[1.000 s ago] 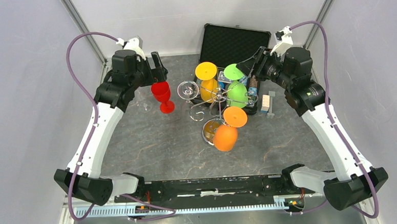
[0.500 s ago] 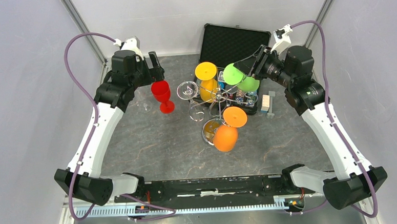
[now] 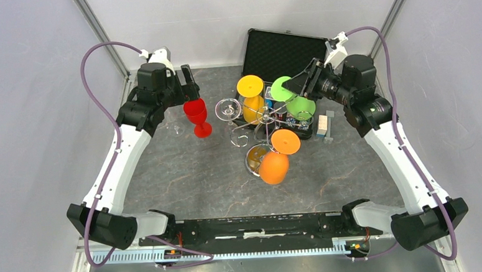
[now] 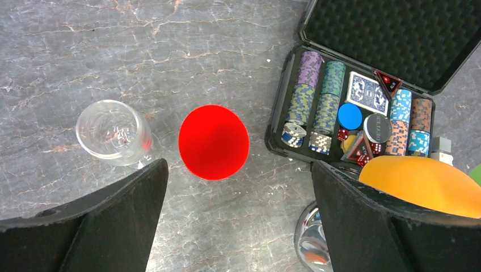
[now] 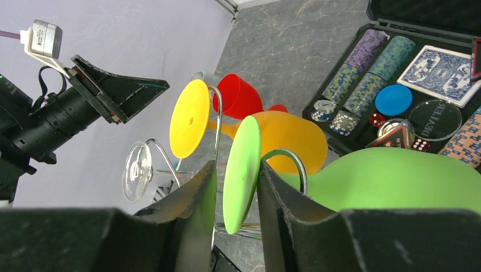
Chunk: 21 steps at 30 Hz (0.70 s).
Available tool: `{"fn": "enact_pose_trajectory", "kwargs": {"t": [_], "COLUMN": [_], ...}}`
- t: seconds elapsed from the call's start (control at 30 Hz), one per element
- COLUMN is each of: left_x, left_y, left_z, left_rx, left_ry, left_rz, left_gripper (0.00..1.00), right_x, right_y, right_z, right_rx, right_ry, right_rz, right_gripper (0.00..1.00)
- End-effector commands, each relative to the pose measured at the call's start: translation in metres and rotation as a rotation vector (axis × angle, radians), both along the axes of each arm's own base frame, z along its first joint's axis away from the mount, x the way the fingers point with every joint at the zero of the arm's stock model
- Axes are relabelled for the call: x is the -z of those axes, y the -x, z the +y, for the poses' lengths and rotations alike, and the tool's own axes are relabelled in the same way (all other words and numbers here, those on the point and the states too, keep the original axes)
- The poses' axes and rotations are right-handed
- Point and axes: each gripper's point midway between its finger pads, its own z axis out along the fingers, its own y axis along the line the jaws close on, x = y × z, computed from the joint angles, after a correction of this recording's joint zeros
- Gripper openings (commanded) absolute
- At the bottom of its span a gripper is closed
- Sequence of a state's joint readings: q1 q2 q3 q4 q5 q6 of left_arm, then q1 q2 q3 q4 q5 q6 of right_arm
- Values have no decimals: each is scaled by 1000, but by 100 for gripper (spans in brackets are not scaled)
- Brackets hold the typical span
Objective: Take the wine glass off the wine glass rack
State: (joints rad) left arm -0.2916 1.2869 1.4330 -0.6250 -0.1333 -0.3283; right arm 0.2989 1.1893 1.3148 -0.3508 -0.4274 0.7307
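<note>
The chrome wine glass rack (image 3: 264, 123) stands mid-table; its mirrored base also shows in the left wrist view (image 4: 309, 243). Yellow (image 3: 250, 85), green (image 3: 299, 106), orange (image 3: 274, 167) and clear (image 3: 227, 107) glasses hang on it. My right gripper (image 3: 301, 83) straddles the green glass's foot (image 5: 241, 170). Its jaws are narrowed; the right finger touches the foot and a thin gap shows at the left one. A red glass (image 3: 196, 116) stands upright on the table. My left gripper (image 3: 187, 89) is open and empty above it, with the red glass (image 4: 213, 141) just ahead of its fingers.
An open black foam-lined case (image 3: 284, 49) with poker chips and cards (image 4: 368, 93) lies behind the rack. A clear glass (image 4: 113, 131) stands on the table left of the red one. A small box (image 3: 323, 127) lies right of the rack. Walls enclose the table on three sides.
</note>
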Motion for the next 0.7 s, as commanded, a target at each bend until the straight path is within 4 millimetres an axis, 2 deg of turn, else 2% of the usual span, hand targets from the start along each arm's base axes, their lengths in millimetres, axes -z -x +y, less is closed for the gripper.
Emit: {"fn": "enact_pose_trajectory", "kwargs": {"t": [0.0, 0.17, 0.2, 0.47, 0.57, 0.67], "left_x": [-20, -21, -23, -26, -27, -29], "left_y": [-1, 0, 0, 2, 2, 3], "left_z": [7, 8, 9, 9, 9, 9], "left_rx": [-13, -16, -18, -17, -16, -14], "left_ry": [-5, -5, -4, 1, 3, 6], "left_rz": [-80, -84, -88, -98, -101, -105], "left_gripper": [100, 100, 100, 100, 100, 100], "right_x": [-7, -9, -11, -49, -57, -58], "right_y": [3, -1, -2, -1, 0, 2], "right_z": [-3, -10, -13, -28, -31, -34], "right_rx": [14, 79, 99, 225, 240, 256], "right_ry": [5, -15, -27, -203, -221, -225], "right_rz": [-17, -27, -38, -142, -154, -148], "right_gripper": [30, 3, 0, 0, 0, 0]}}
